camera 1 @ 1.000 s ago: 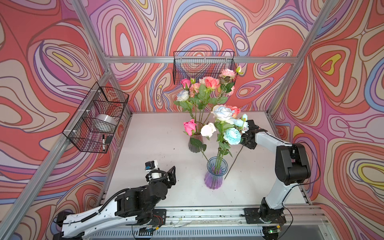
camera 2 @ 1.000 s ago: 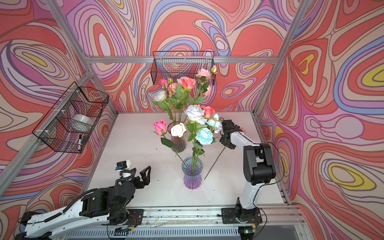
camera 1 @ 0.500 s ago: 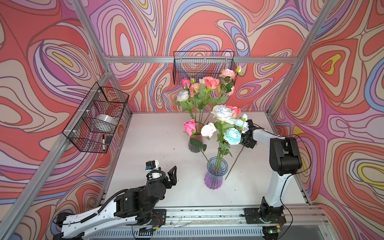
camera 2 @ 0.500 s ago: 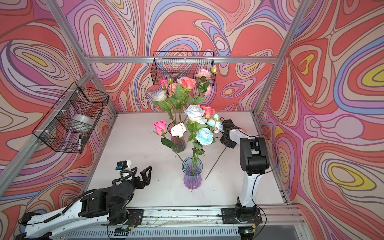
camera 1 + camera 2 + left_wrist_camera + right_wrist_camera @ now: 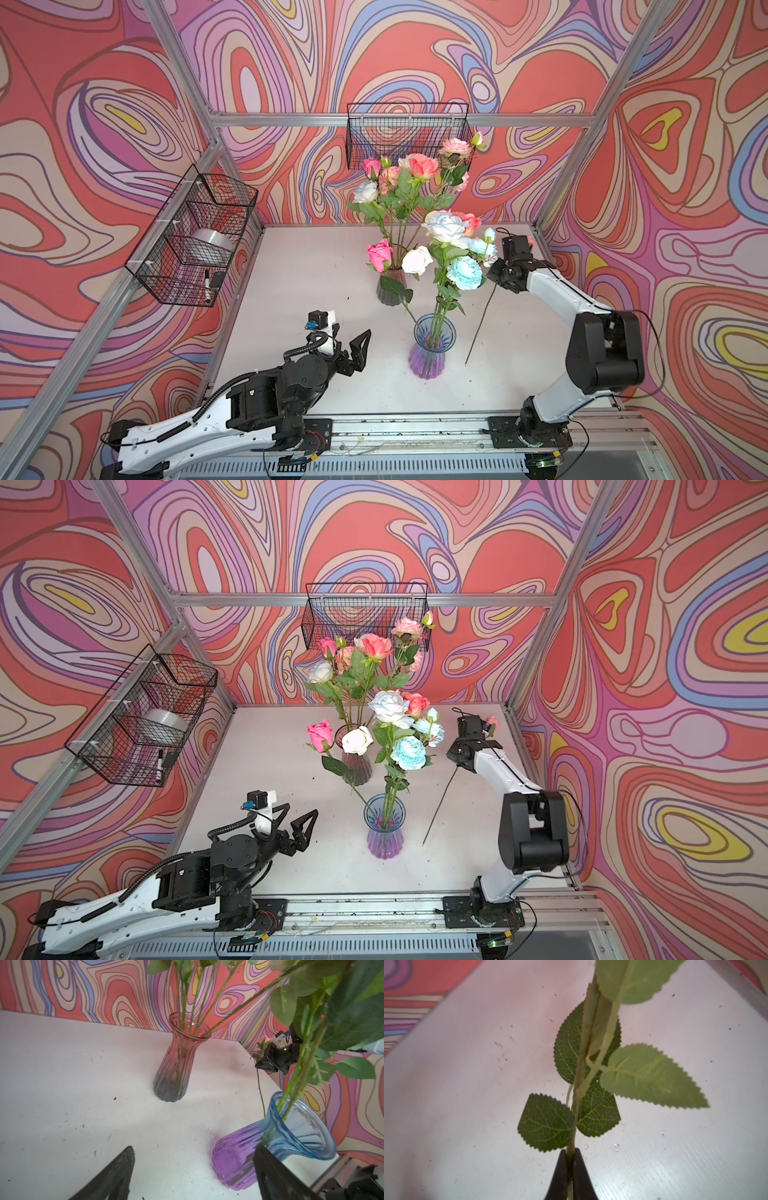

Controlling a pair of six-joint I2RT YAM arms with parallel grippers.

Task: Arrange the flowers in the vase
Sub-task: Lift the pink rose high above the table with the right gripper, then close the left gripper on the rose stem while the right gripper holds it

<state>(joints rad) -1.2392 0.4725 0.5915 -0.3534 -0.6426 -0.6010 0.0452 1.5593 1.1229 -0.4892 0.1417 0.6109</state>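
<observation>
- One wire basket (image 5: pixel 174 286) hangs on the left wall, with a roll of tape (image 5: pixel 210 245) and a marker (image 5: pixel 206 284) inside.
- At the front left, the left gripper (image 5: pixel 351 345) hovers well above the white table (image 5: pixel 291 291) with its fingers spread wide and nothing between them; the left wrist view shows both vases ahead of it.
- Near the middle, toward the back, a pink-grey vase (image 5: pixel 390 286) stands upright and holds a tall bunch of flowers (image 5: pixel 411 178) in pink, coral and white.
- Just in front of it and slightly right, a blue-purple vase (image 5: pixel 430 353) also stands upright and holds another bunch (image 5: pixel 449 245) with white, pale blue and coral heads.
- Right of that vase, apart from it, a loose rose (image 5: pixel 482 320) slants with its bare stem end down by the table and its pink head up behind the wrist.
- Far right, the right gripper (image 5: pixel 496 281) is clamped on that stem; in the right wrist view the closed fingertips (image 5: pixel 562 1167) pinch it just below the leaves.
</observation>
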